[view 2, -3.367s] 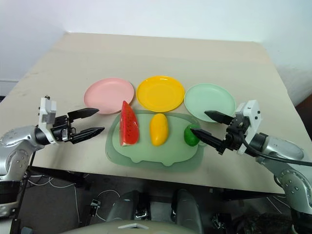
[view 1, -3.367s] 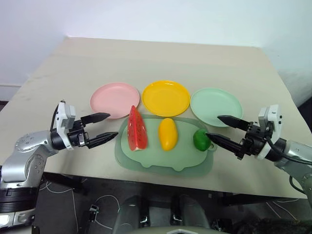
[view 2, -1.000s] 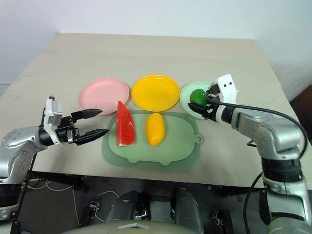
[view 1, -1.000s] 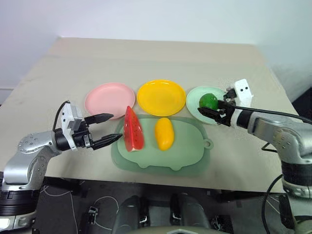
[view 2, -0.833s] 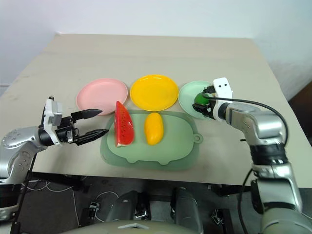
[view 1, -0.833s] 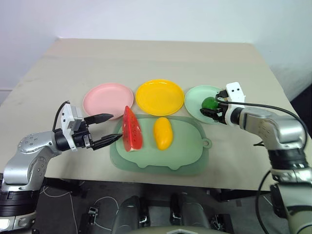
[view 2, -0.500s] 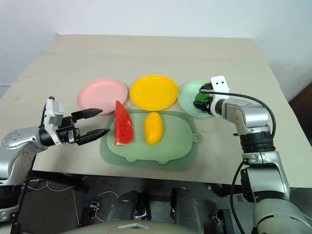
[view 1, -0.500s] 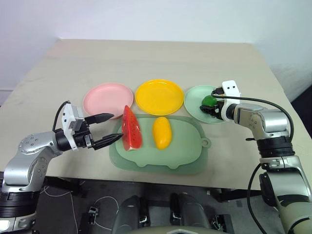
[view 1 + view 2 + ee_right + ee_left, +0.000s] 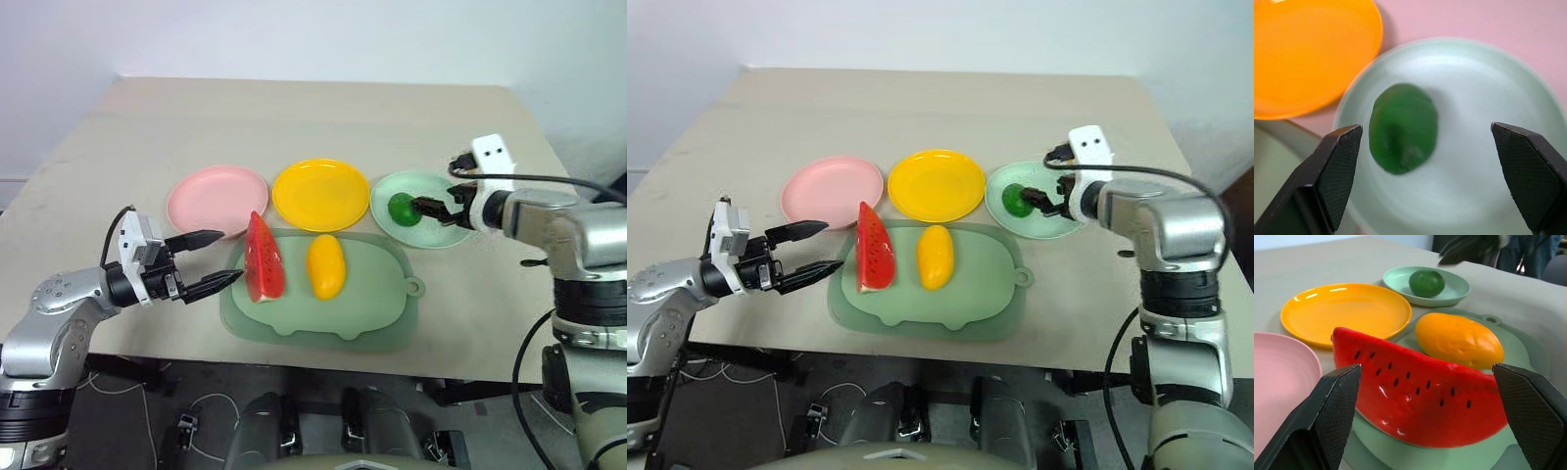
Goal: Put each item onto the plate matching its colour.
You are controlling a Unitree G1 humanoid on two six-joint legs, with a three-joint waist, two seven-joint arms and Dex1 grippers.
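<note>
A: The green fruit [image 9: 402, 208] is seen lying on the mint plate [image 9: 436, 235], free of the right gripper [image 9: 443, 210], whose fingers are spread wide just beside it.

B: And the watermelon wedge [image 9: 263, 260] and the mango [image 9: 325, 266] are left on the green mat [image 9: 377, 313], side by side, near the front of the desk [image 9: 294, 117]. The pink plate [image 9: 211, 196] and yellow plate [image 9: 323, 191] are bare.

A: The left gripper [image 9: 217, 261] is held beside the wedge, fingers apart, nothing gripped.

B: The mango is judged the likely next pick. The wedge looks like hard glossy plastic, light but slippery, so a slip can be expected if it is pinched on the sloping red faces near the top edge.

A: A hold low across the two flat faces, close to the rind, is probably safest. It stands on its rind and could be tipped by a nudge.

B: The mango is rounded and smooth; it is best taken across its narrow middle.
</note>
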